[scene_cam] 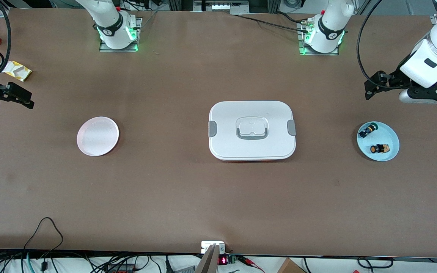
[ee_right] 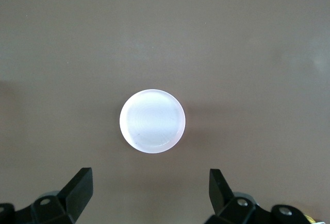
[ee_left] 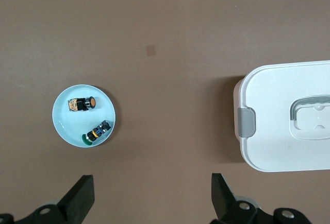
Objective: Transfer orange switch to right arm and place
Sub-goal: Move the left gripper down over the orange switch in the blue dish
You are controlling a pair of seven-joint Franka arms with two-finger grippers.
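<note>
Left pincer: left gripper [ee_left: 149,203], black linkage fingers spread wide and empty, hangs over bare table at the left arm's end, near the blue dish.
Right pincer: right gripper [ee_right: 149,198], black fingers likewise parted and empty, waits above the round pale pink plate [ee_right: 152,121] at the right arm's end.
Task part: small orange switch [scene_cam: 379,148], a black push-button with round orange cap and tan body, lies on its side in the round light-blue dish [scene_cam: 390,133], at about 6 o'clock within it.
Neighbour: small black-and-blue part with a green cap [scene_cam: 367,130] lies at about 11 o'clock in the same dish, apart from the switch.
Handling: probably light, rigid plastic; the rounded cap may roll or slip, so the squarer tan body looks the better hold, leaving one end free for the handover.
Risk: shallow dish may slide if nudged.
Surface: flat brown matte table [scene_cam: 165,189].
Room: white rectangular lidded box with grey clips [scene_cam: 252,130] sits mid-table between dish and plate; open ground all round it.
</note>
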